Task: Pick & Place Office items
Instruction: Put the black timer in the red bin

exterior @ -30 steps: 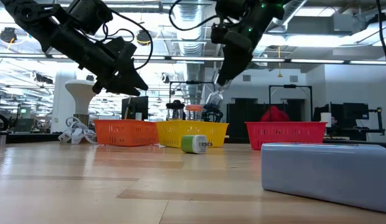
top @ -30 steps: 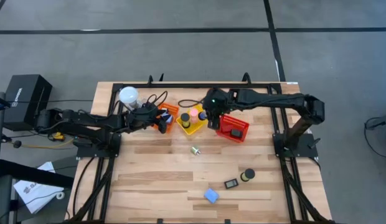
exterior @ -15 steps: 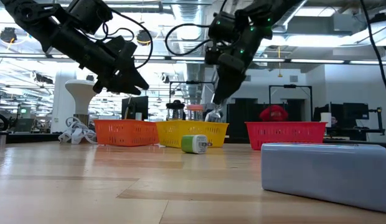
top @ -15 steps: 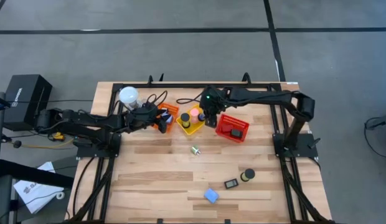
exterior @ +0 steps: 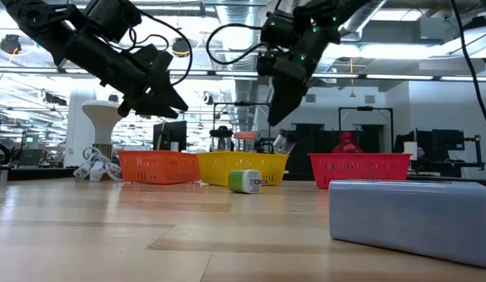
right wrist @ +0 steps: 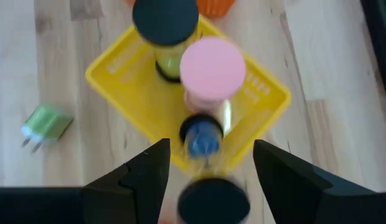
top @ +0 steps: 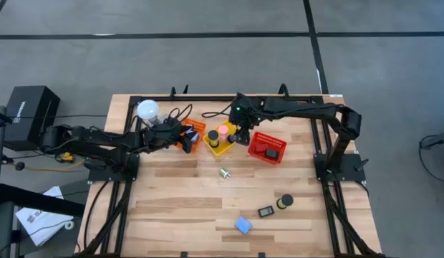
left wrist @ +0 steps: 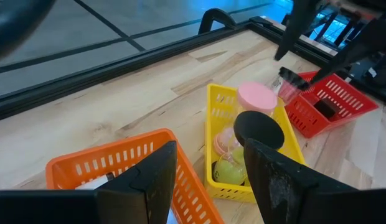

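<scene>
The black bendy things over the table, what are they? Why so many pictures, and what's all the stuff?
They are two robot arms, each ending in a two-finger end effector. One camera looks down from above, one sits at table height, one rides on each wrist. The left end effector hangs open by the orange basket. The right end effector is open above the yellow basket, which holds a pink cylinder; a blurry black-capped tube shows between its fingers, maybe not gripped. A red basket stands beside. Loose on the table lie a green plug, a blue block, a black cylinder and a black flat rectangle.
</scene>
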`<act>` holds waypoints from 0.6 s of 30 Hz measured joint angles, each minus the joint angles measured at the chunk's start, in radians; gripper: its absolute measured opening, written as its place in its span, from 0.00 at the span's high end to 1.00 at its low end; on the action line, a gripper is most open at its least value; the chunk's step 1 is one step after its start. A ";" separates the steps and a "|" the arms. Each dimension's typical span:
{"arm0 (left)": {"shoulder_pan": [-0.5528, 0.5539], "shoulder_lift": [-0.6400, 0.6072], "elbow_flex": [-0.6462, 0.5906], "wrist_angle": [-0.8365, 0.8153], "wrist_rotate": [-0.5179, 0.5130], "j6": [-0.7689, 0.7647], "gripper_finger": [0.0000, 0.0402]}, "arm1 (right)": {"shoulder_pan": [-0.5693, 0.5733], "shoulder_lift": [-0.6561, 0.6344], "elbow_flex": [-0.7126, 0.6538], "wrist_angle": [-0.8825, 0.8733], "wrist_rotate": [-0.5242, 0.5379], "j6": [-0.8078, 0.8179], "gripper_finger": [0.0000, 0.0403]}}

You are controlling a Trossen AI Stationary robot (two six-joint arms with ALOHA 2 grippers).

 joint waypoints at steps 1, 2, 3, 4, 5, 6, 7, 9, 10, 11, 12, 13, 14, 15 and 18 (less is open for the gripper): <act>0.000 0.000 0.000 0.003 0.000 0.000 0.55 | 0.002 0.000 0.026 -0.048 0.000 0.000 0.45; 0.000 0.000 0.000 0.004 0.000 0.000 0.55 | 0.004 0.000 0.054 -0.095 0.003 0.000 0.46; 0.000 0.000 0.000 0.004 0.000 0.000 0.55 | 0.008 0.000 0.081 -0.133 0.003 0.000 0.46; 0.000 0.000 0.000 0.004 0.000 0.000 0.55 | 0.014 -0.002 0.104 -0.161 0.003 0.001 0.46; 0.000 0.000 0.000 0.005 0.000 0.000 0.55 | 0.019 -0.002 0.123 -0.189 0.006 0.002 0.47; 0.000 0.000 0.000 0.005 0.000 0.000 0.55 | 0.025 -0.002 0.138 -0.216 0.016 0.007 0.47; 0.000 0.000 0.000 0.005 0.000 0.000 0.55 | 0.032 -0.002 0.153 -0.245 0.026 0.015 0.47; 0.000 0.000 0.000 0.007 0.000 0.000 0.55 | 0.046 -0.002 0.186 -0.319 0.049 0.037 0.48; 0.000 0.000 0.000 0.008 0.000 0.000 0.55 | 0.055 -0.002 0.202 -0.364 0.056 0.052 0.49; 0.000 0.000 0.000 0.010 0.000 0.000 0.55 | 0.063 -0.002 0.215 -0.417 0.066 0.070 0.49; 0.000 0.000 0.000 0.011 0.000 0.000 0.55 | 0.074 -0.002 0.226 -0.472 0.077 0.095 0.50; 0.000 0.000 0.000 0.011 0.000 0.000 0.55 | 0.086 -0.002 0.234 -0.523 0.082 0.127 0.51; 0.000 0.000 0.000 0.011 0.000 0.000 0.55 | 0.100 -0.002 0.242 -0.568 0.082 0.160 0.51; 0.000 0.000 0.000 0.011 0.000 0.000 0.55 | 0.115 -0.002 0.246 -0.608 0.082 0.192 0.52; 0.000 0.000 0.000 0.013 0.000 0.000 0.55 | 0.167 -0.012 0.245 -0.717 0.082 0.284 0.53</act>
